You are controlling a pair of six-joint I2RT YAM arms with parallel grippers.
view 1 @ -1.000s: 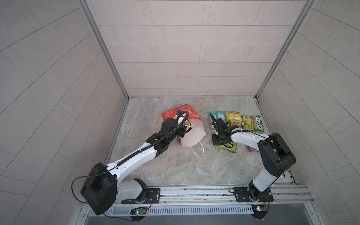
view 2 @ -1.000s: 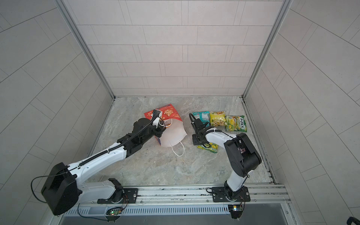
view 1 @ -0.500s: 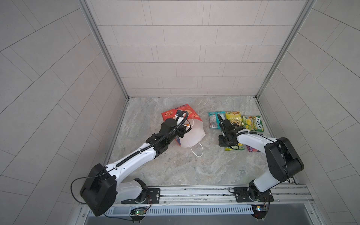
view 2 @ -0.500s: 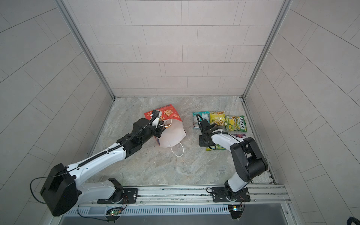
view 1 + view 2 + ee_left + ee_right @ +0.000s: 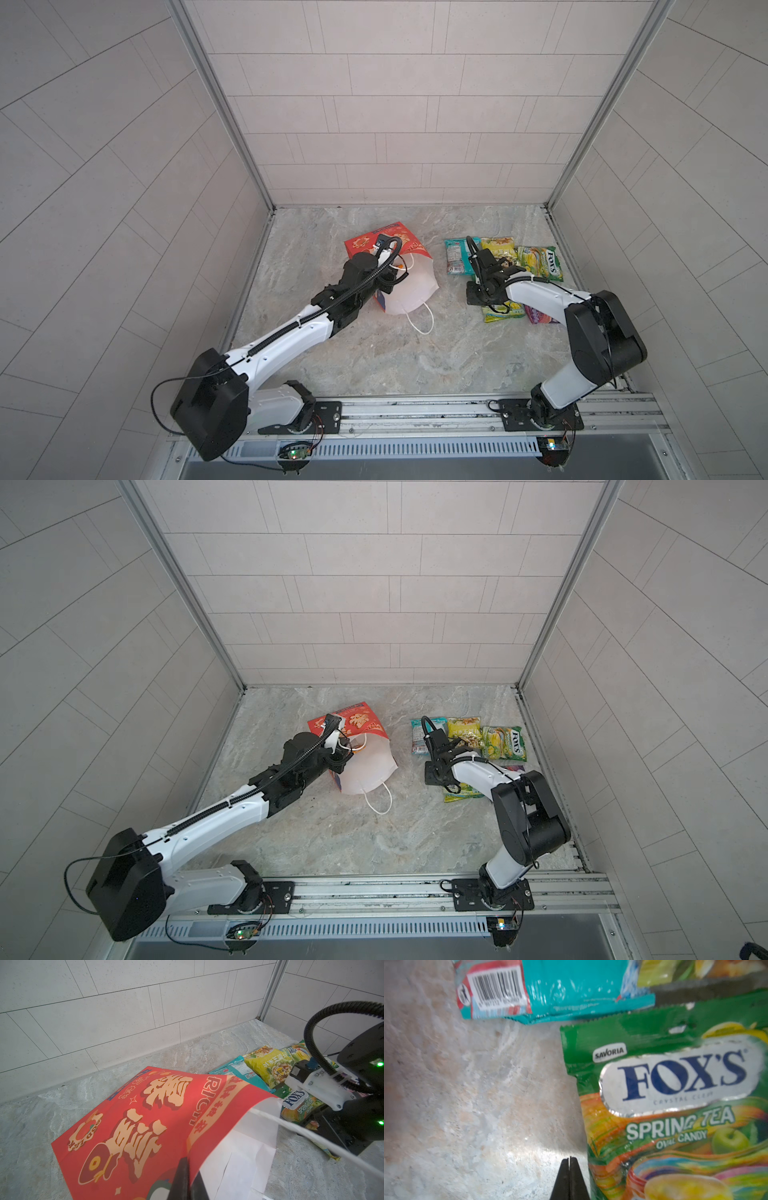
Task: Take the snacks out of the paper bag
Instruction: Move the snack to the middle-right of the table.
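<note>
The paper bag (image 5: 363, 247) lay on its side on the desk (image 5: 374, 353), its length running from the far closed end to a white mouth facing the right arm. The left pincer (image 5: 190, 1169) pinched the bag's upper lip, propping the mouth up. The right pincer (image 5: 569, 1160), tips pressed together and holding nothing, sat low over bare desk just beside a FOX'S packet (image 5: 675, 1095). It was among the snacks (image 5: 498, 249) already out, near the mouth but apart from it, so it was likely the arm to reach in.
</note>
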